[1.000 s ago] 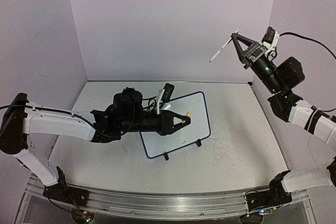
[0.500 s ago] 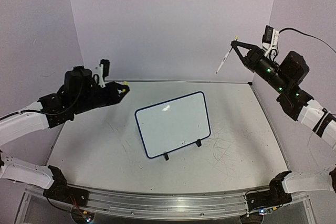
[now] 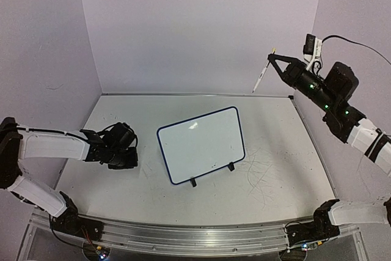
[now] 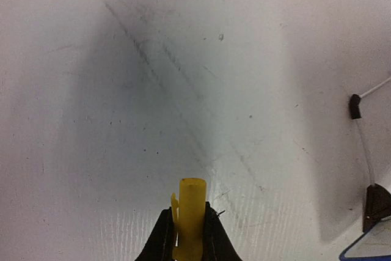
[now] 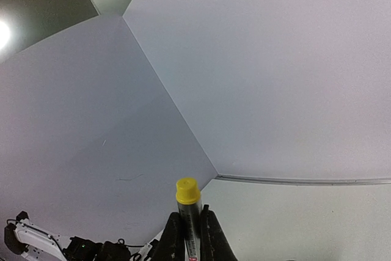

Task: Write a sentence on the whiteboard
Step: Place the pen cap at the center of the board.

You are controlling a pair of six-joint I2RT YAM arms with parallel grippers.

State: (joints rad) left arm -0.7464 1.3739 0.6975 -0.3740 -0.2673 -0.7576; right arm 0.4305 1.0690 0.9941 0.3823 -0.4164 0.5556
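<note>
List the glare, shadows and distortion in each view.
Top external: a small glare spot on the whiteboard. Left wrist: soft shadow darkens the tabletop beyond the left hand's yellow cap. Right wrist: a light flares left of the right hand's marker.

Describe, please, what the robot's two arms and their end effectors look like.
The left arm and right arm both have white link shells with black joint housings. The right arm carries green lights and a black cable looping off its wrist. The left end effector and right end effector are black, with tapering fingers.
</note>
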